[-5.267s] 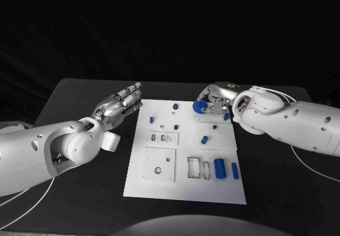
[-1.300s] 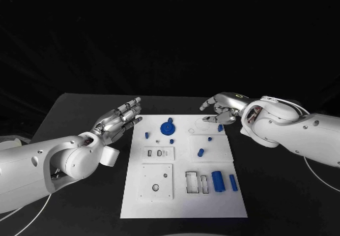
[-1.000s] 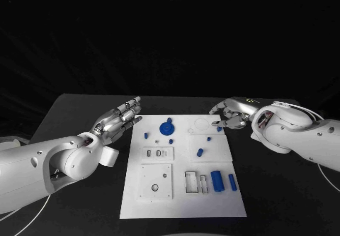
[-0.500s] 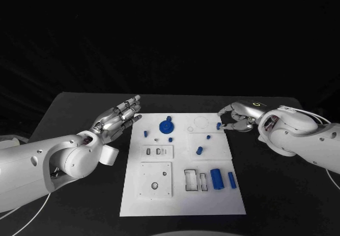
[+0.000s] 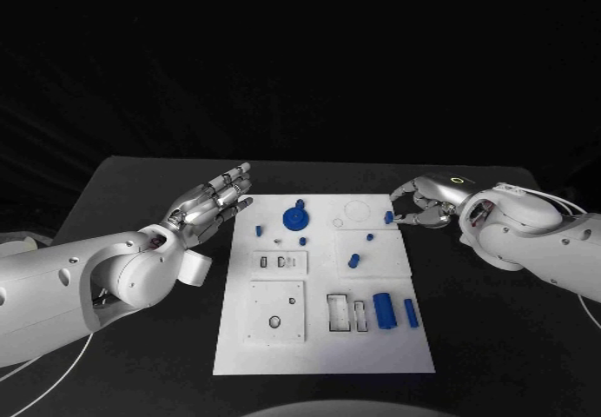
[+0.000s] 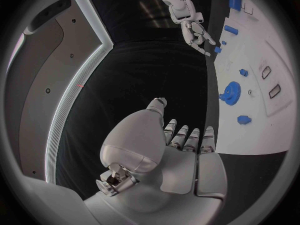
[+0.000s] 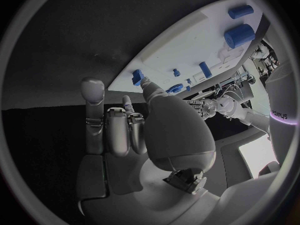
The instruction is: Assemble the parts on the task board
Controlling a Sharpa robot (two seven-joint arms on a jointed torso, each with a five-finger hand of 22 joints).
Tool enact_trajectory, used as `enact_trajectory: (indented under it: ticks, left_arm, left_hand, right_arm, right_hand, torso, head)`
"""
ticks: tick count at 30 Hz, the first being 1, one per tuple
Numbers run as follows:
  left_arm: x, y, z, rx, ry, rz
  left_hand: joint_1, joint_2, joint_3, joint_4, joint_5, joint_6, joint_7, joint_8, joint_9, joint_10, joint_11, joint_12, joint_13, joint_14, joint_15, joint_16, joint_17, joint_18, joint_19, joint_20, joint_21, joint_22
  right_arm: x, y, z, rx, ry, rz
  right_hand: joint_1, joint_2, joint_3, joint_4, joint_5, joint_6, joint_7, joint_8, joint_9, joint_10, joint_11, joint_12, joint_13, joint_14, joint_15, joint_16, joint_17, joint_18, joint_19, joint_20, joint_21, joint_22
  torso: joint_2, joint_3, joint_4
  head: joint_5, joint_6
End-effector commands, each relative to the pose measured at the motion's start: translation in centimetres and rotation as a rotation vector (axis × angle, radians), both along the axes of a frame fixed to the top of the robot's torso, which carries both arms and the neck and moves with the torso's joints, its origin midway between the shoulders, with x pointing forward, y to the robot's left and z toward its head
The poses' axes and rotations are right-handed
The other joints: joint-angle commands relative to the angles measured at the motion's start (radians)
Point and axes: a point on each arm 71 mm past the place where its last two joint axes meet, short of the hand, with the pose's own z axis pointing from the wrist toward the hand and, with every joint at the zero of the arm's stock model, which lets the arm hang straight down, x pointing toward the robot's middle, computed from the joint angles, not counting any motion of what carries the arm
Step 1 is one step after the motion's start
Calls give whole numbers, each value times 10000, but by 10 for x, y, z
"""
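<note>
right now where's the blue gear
In the head view the blue gear sits on the far part of the task board, left of centre, nearer the left robot hand.

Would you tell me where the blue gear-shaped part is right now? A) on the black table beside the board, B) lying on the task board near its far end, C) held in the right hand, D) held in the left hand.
B: the blue gear lies on the task board near its far end, with the left hand open beside the board and the right hand at the board's far right edge.
</note>
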Motion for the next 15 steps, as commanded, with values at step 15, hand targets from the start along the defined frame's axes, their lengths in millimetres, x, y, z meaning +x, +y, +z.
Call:
enact_trajectory:
  ticks: [15]
  left_arm:
    - [0,-3,0,-125,-67,-256]
  left_hand:
    - [57,-48,-10,-65,37,59,-16,45,16,26,80,41,4,13,39,-14,0,-3,44,54,37,10]
  right_arm:
    - [2,3,-10,-222,213,92]
  right_hand:
    - [186,-39,-175,57,-52,553,50,422,231,1047,-37,39,2628,670,-67,-102,714,-59,86,-2,-253,-68]
  torso:
    - [-1,0,-6]
  head:
    - [-57,-152]
